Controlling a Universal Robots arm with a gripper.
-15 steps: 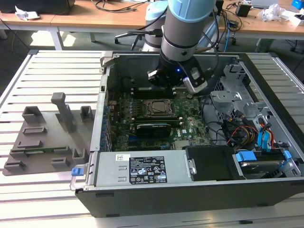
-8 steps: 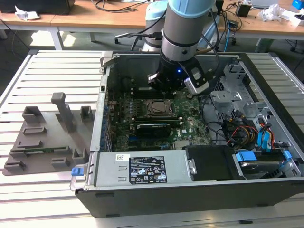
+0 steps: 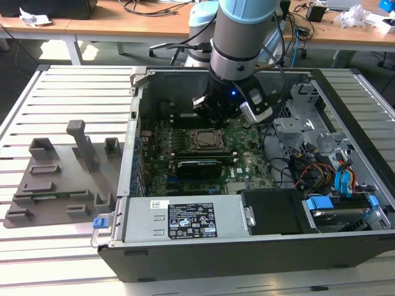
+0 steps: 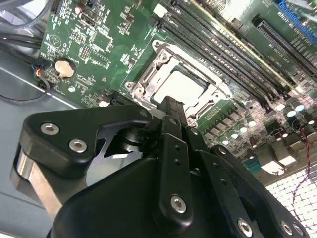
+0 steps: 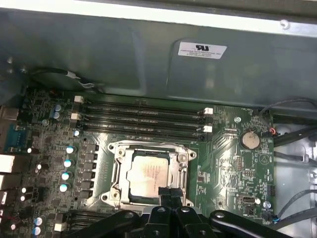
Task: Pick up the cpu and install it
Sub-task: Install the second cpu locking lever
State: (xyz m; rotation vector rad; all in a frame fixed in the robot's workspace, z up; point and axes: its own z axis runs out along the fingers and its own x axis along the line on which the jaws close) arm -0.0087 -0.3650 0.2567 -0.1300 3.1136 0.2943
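Note:
The cpu, a pale silvery square chip, lies flat inside the metal socket frame on the green motherboard; it is also seen in the second wrist view and in the exterior view. My gripper hangs just above the socket's edge with its black fingers pressed together and nothing between them. In the second wrist view the gripper tip sits over the near edge of the chip. In the exterior view the gripper is inside the open computer case, above the board.
Memory slots run beside the socket, and a coin battery lies near it. A long black card sits in front of the socket. Drive bays and cables fill the exterior view's right. A grey fixture lies at that view's left.

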